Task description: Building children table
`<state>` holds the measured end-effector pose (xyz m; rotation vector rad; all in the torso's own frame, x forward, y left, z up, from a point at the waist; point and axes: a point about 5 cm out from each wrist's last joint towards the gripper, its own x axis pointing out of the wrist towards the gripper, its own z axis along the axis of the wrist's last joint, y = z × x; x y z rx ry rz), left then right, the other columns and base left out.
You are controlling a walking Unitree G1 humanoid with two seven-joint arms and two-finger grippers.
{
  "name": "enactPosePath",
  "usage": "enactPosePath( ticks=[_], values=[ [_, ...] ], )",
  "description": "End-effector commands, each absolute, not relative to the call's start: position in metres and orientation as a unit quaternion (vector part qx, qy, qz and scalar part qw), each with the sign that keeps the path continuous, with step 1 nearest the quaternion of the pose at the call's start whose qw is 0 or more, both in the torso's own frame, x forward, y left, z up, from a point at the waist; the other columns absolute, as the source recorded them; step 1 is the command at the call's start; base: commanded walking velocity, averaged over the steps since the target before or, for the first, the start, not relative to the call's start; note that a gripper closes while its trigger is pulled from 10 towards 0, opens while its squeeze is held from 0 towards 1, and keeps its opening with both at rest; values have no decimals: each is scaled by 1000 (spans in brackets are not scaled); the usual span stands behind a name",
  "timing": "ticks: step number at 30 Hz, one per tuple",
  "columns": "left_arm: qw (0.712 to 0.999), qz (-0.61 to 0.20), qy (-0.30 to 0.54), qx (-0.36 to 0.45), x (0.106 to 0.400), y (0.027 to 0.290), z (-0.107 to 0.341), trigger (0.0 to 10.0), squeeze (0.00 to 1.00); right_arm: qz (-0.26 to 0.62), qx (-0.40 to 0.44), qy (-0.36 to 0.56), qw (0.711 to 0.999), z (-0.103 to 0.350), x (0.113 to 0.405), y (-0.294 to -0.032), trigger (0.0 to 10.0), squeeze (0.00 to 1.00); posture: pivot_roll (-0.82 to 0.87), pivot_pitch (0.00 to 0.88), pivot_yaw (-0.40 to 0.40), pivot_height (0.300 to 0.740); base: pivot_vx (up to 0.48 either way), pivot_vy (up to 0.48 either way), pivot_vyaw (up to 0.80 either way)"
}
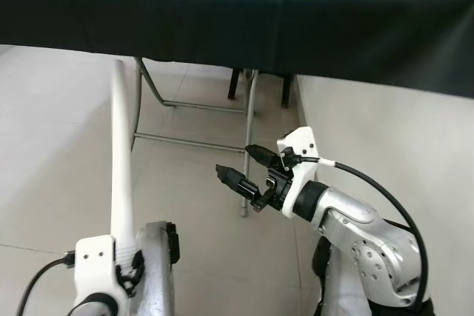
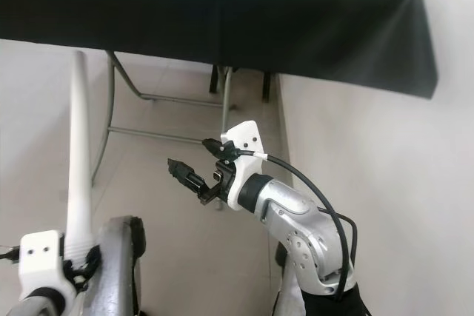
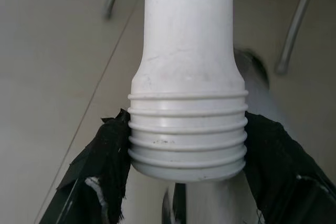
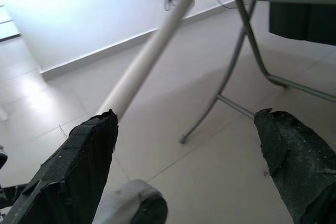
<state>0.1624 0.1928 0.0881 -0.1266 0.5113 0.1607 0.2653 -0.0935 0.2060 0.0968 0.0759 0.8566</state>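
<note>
A long white leg [image 1: 121,160] stands nearly upright at the robot's left, its top reaching up to the black cloth [image 1: 237,20] of the table above. Its lower, threaded end [image 3: 188,132] sits between the left gripper's [image 3: 188,153] two black fingers [image 3: 107,150], which clamp it from both sides. The right gripper [image 1: 235,162] hangs in the air to the right of the leg and apart from it, its fingers [image 4: 84,156] spread wide and holding nothing. Behind it stand the grey metal legs of the table frame [image 1: 250,131] on a pale tiled floor [image 1: 52,153]. A white wall [image 1: 400,153] runs along the right.
</note>
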Motion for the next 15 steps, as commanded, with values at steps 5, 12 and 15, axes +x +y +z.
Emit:
enactPosePath(
  ticks=[5,12,15],
  values=[
    [957,50,273,-85,162,183,91,10000,0,444,67,64,891,200,267,-89,10000,0,108,0,-50,414,0,0,0],
    [959,-3,265,-97,177,158,101,10000,0,455,172,153,860,193,278,-84,10000,0,106,0,-60,438,0,0,0],
    [958,-24,267,-100,177,153,103,10000,0,452,172,156,862,193,282,-85,10000,0,104,0,-60,448,0,0,0]
  ],
)
